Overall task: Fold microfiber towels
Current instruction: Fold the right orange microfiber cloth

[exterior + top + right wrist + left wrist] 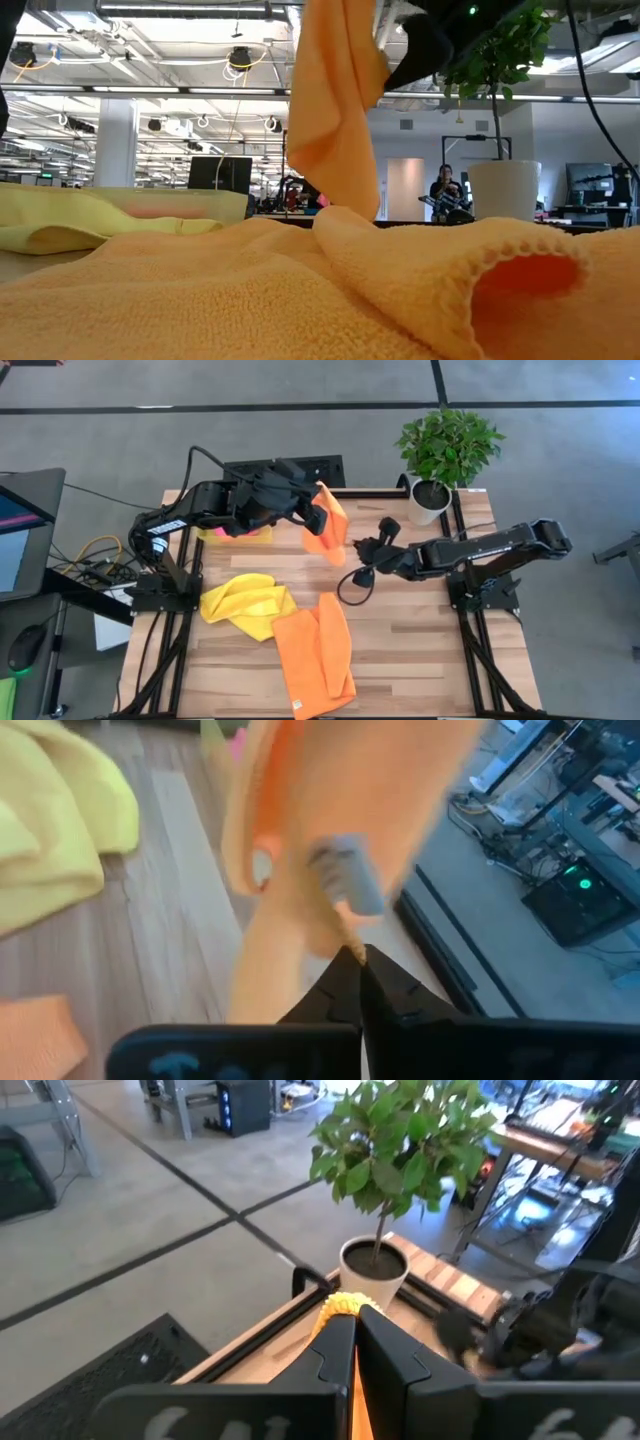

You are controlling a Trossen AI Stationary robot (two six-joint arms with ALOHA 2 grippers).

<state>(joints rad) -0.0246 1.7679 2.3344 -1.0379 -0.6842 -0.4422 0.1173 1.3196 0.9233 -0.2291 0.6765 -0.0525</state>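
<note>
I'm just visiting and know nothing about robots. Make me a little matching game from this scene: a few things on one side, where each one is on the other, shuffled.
Things:
1. hanging orange towel
2. yellow towel
3. second orange towel
4. potted plant

Places:
A. lying flat at the table's front edge
B. standing at the table's back right corner
C. lifted off the table, pinched in the left gripper
D. crumpled on the table's left side

Pairs: 1-C, 2-D, 3-A, 4-B
</note>
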